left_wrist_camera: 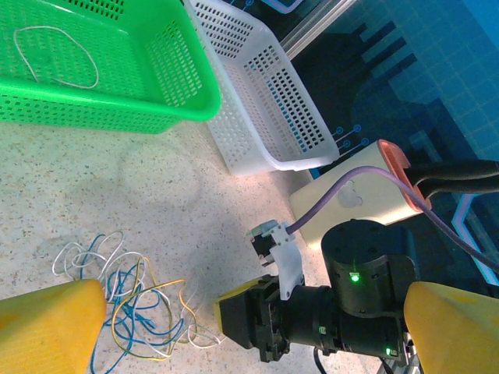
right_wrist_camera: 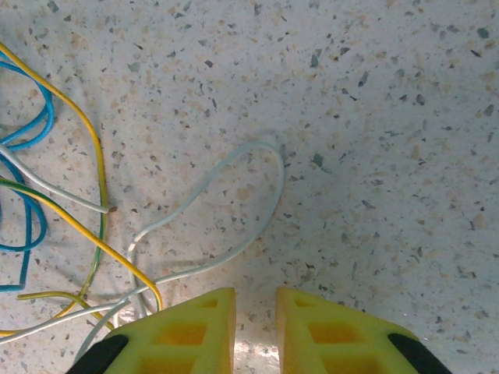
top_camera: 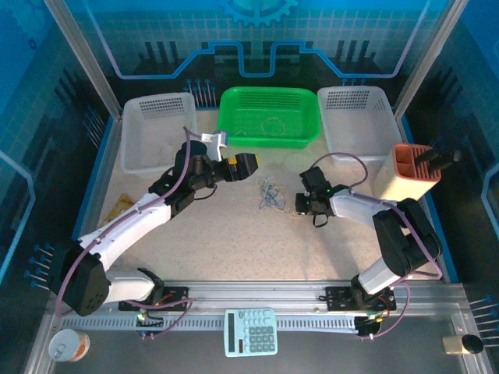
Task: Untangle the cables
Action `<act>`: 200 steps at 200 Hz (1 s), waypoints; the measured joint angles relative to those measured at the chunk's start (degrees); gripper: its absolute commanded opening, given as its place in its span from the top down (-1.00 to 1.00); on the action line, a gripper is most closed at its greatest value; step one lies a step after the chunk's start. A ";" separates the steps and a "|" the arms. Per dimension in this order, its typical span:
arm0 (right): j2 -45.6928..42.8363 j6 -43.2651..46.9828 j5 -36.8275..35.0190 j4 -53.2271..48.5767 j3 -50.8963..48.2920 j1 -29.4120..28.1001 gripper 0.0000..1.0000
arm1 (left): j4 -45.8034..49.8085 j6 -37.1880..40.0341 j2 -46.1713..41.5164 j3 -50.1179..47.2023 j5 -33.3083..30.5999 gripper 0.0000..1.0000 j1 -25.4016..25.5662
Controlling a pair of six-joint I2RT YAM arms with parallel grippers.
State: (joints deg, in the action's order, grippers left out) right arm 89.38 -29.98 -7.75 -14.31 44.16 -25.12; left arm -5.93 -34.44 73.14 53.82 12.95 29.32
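Top view: cables point(top_camera: 271, 195) sit in one small tangle mid-tabletop point(top_camera: 234, 241), between left gripper point(top_camera: 248, 165) and right gripper point(top_camera: 300, 204). One whitish cable point(top_camera: 274, 125) lies looped in green basket point(top_camera: 228, 117).
Left wrist: left gripper fingers point(left_wrist_camera: 47, 327) spread wide and hold nothing; cables point(left_wrist_camera: 132, 304) just beside one finger.
Right wrist: right gripper point(right_wrist_camera: 256, 319) fingers nearly together, nothing visible in the thin gap. Cables point(right_wrist_camera: 101, 195) reach its left finger.

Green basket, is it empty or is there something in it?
Not empty. One thin whitish cable lies looped inside the green basket; the other cables sit tangled on the table.
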 measured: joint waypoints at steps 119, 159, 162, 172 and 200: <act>-9.22 -0.46 0.72 -0.55 -1.20 0.00 1.00 | -0.44 0.02 -0.37 0.00 0.02 -0.98 0.00; -14.23 -0.44 1.79 -2.93 1.62 0.00 1.00 | -0.44 0.04 -0.37 0.00 0.02 -0.98 0.00; -14.34 -0.39 1.84 -3.04 2.12 0.00 0.97 | -0.44 0.04 -0.37 0.00 0.02 -0.99 0.00; -14.43 -0.37 1.90 -3.30 3.65 0.00 0.68 | -0.44 0.02 -0.37 0.00 0.07 -0.98 0.00; -13.66 0.42 1.53 -4.31 5.35 0.00 0.19 | -0.44 0.02 -0.37 0.00 0.39 -0.98 0.00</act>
State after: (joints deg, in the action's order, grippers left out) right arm 75.72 -29.56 -6.22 -18.61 49.52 -25.12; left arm -6.37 -34.41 72.77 53.82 13.34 29.32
